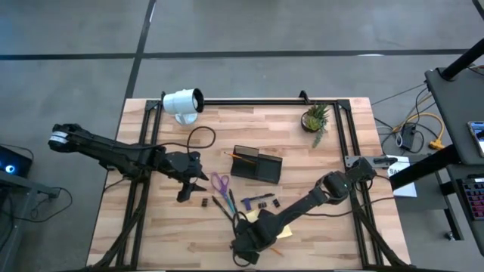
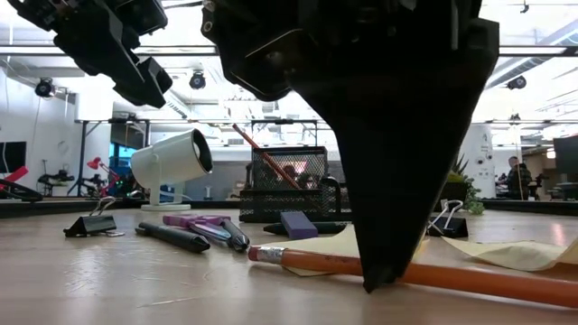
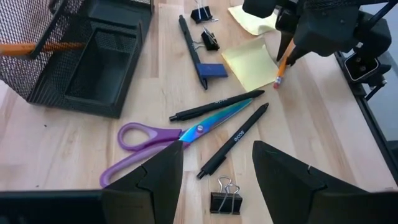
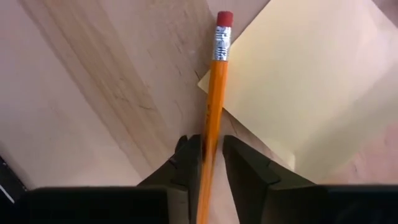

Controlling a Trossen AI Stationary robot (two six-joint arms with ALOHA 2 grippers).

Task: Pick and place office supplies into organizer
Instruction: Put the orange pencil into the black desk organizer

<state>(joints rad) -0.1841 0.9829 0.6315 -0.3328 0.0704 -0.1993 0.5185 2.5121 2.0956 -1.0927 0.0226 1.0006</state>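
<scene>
At the table's near edge, right gripper [image 4: 211,163] straddles the orange pencil [image 4: 213,93] lying partly on a yellow sticky note [image 4: 298,81], fingers almost closed but grip unconfirmed; risk: thin round shaft rolls free or paper drags along; left gripper [image 3: 217,168] waits open above the scissors [image 3: 168,138].

The black mesh organizer [image 1: 257,164] stands upright with one orange pencil leaning inside. Just beside it lie the purple-handled scissors [image 3: 168,142], blades shut, and two dark pens [image 3: 233,134]. Farther from the organizer, an orange pencil [image 4: 212,106] with a red eraser lies partly across a yellow sticky pad [image 4: 305,87].
</scene>
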